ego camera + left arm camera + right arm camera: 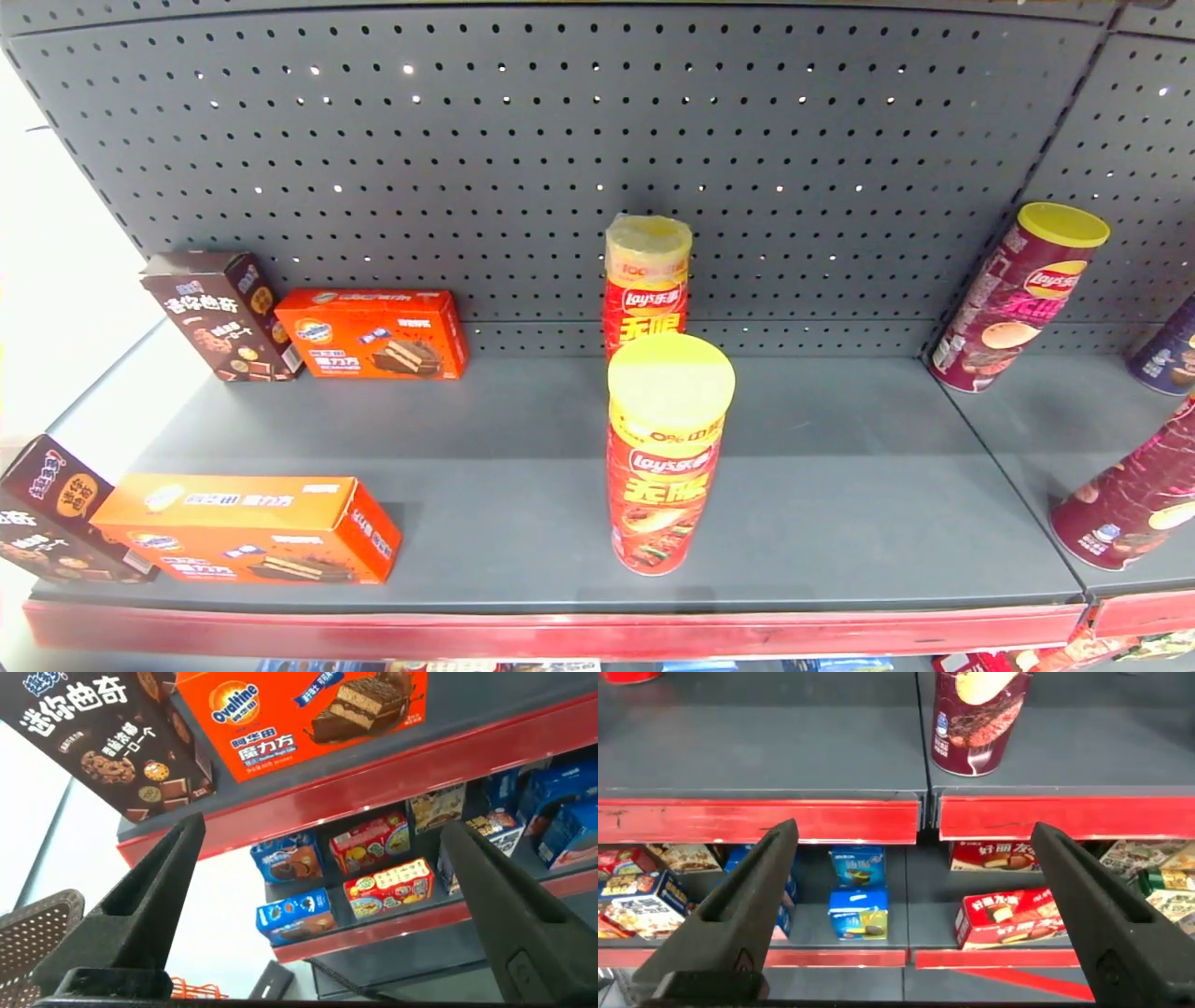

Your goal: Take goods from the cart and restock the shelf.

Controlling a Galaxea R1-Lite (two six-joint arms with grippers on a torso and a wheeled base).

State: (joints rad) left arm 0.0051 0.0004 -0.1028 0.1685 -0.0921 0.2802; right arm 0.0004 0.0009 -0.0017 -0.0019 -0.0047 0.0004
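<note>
Red shelf edge (766, 819) faces your right pincer (915, 829) and left pincer (320, 826), both wide and empty. What looks like the mesh cart (33, 938) lies lower left, nearest the left.

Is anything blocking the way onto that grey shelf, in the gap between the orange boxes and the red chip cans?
Nothing visible does. The shelf is bare between the front orange box and the front red chip can. The left hand and right hand are open and empty.
</note>
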